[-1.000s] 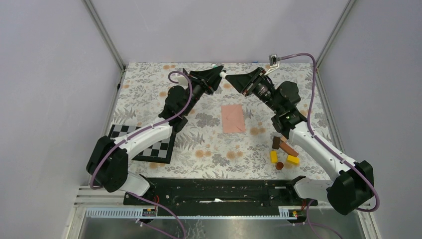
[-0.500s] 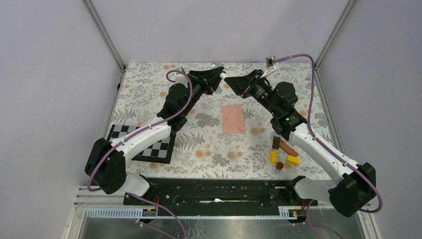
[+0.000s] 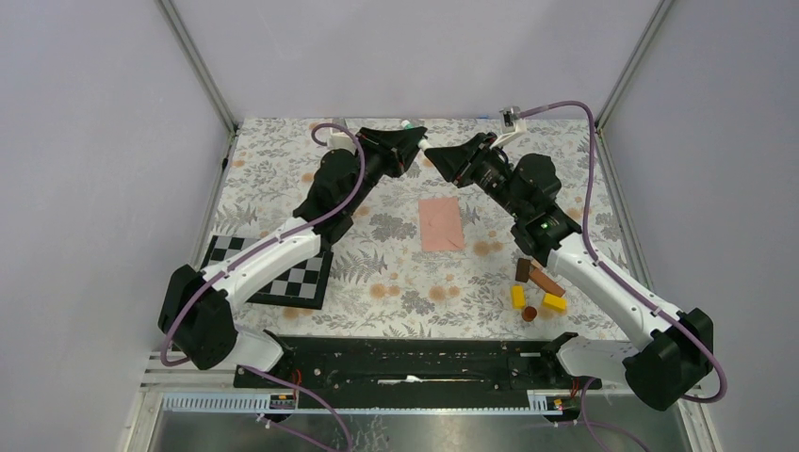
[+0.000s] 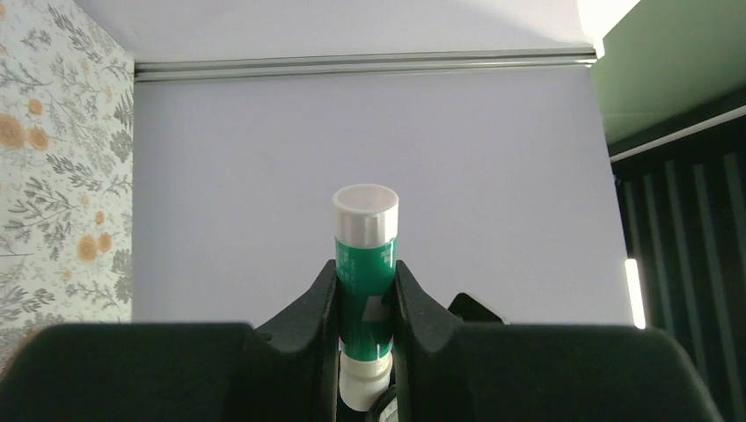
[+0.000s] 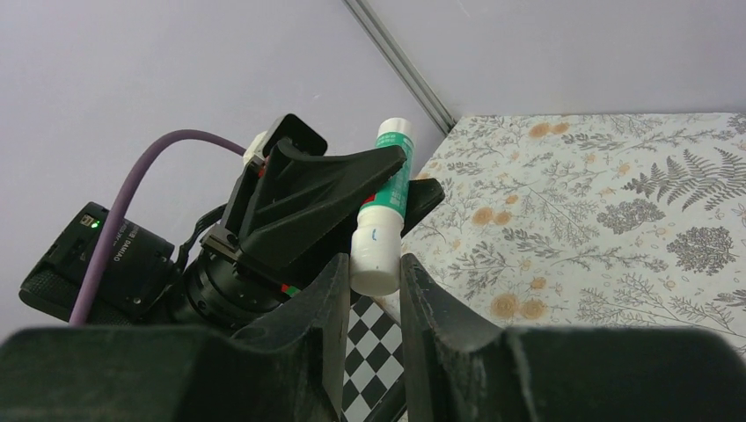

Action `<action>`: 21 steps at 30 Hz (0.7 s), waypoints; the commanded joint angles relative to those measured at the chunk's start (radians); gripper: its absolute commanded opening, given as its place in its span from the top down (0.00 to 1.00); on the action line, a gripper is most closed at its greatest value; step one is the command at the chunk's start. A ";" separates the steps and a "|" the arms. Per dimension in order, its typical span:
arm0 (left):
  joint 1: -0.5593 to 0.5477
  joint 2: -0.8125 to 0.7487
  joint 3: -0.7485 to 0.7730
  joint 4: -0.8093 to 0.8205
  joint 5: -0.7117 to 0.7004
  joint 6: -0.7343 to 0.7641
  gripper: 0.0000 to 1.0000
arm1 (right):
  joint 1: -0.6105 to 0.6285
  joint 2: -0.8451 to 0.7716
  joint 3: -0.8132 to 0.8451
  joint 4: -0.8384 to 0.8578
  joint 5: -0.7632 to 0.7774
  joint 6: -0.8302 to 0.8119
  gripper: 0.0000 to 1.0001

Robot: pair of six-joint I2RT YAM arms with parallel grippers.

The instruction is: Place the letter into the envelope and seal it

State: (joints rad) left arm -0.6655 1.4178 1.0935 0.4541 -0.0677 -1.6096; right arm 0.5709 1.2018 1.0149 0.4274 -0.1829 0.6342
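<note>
Glue stick is clamped in the left gripper and held up so its white end can be straddled by the right gripper jaws (pinched or not can't be told), probably for uncapping, with the envelope laid flat on the table between both arms.

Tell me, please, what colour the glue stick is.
The glue stick is green in the middle with white ends, clearest in the left wrist view.

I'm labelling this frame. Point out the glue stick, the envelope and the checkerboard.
glue stick [image 4: 365,264]: left wrist view, on its green body.
envelope [image 3: 441,224]: top view, middle of its pink face.
checkerboard [image 3: 300,282]: top view, on its uncovered squares.
</note>
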 commanded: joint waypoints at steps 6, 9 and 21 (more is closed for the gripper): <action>-0.016 -0.046 0.066 -0.098 0.029 0.182 1.00 | 0.034 -0.015 0.081 -0.001 -0.048 -0.017 0.86; -0.017 -0.052 0.071 -0.115 0.031 0.210 1.00 | 0.033 -0.012 0.087 -0.007 -0.041 -0.015 0.86; -0.071 -0.052 0.068 -0.152 -0.005 0.228 1.00 | 0.035 0.010 0.088 0.016 -0.005 -0.005 0.87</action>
State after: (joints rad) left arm -0.6849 1.3861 1.1454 0.3328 -0.0921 -1.4044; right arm 0.5819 1.2106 1.0508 0.3630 -0.1844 0.6285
